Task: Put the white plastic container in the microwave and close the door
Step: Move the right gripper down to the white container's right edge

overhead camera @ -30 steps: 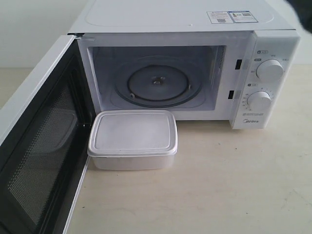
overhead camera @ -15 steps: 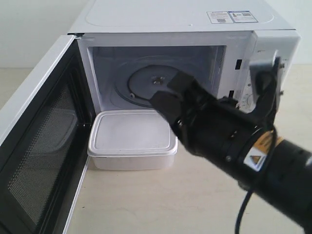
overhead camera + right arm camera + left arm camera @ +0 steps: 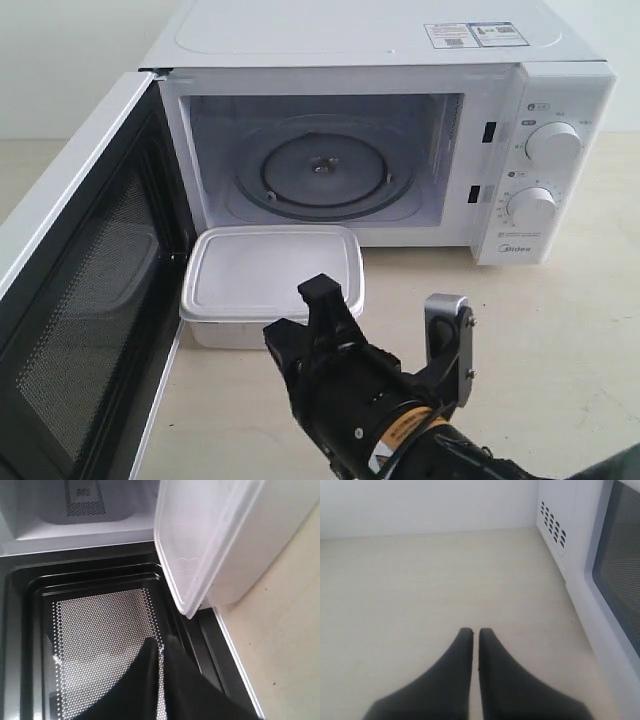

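The white plastic container sits lidded on the table, just in front of the microwave. Its cavity and glass turntable are bare. The door is swung wide open on the left, black inner face and mesh showing. My right gripper is shut and holds nothing, hovering in front of the container's near right corner. In the right wrist view its tips point at the door's mesh, apart from the container. The left gripper is shut and empty over bare table, beside the door's outer window.
Two round knobs sit on the microwave's right panel. Light wooden table stretches to the right of the container. The microwave's vented side wall stands well ahead of the left gripper.
The right arm came into view, first high in front of the cavity, then dropped toward the near edge in front of the container. The container and the door stayed still.
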You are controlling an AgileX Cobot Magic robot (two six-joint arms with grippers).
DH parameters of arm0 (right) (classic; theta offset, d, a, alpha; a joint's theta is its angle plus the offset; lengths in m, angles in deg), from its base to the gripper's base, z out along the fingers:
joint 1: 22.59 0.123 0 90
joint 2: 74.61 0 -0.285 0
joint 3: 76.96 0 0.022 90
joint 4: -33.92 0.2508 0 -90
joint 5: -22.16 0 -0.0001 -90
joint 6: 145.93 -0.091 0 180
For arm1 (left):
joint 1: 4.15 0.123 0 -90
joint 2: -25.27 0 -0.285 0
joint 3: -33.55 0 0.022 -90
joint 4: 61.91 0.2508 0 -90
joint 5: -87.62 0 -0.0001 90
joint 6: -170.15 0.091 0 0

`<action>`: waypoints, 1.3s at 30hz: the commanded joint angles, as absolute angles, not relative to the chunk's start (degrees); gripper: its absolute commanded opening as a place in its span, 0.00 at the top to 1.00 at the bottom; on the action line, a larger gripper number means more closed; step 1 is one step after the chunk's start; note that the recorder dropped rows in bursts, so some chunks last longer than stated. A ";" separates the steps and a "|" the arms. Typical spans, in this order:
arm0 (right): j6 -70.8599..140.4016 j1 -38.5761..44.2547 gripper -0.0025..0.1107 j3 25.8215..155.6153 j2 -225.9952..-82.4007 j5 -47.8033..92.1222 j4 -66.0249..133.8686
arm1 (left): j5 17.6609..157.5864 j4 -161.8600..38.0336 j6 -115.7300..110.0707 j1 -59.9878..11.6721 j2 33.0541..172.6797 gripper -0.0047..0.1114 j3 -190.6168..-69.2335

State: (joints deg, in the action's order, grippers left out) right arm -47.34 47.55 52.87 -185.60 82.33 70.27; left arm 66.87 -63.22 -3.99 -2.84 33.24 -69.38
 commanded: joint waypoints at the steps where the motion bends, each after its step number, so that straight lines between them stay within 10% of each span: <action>1: -52.02 47.82 0.93 55.84 -189.43 83.65 69.49 | 66.95 -63.62 -3.82 -3.17 33.05 0.92 -69.23; 9: -52.16 47.82 0.44 59.77 -190.44 77.80 73.08 | 66.95 -63.62 -3.82 -3.17 33.05 0.92 -69.23; 39: -49.89 47.62 0.43 68.75 -195.06 75.72 89.15 | 66.95 -63.62 -3.82 -3.17 33.05 0.92 -69.23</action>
State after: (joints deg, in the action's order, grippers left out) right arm -51.77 47.68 68.15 -194.94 76.24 87.46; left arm 66.87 -63.22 -3.99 -2.84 33.24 -69.38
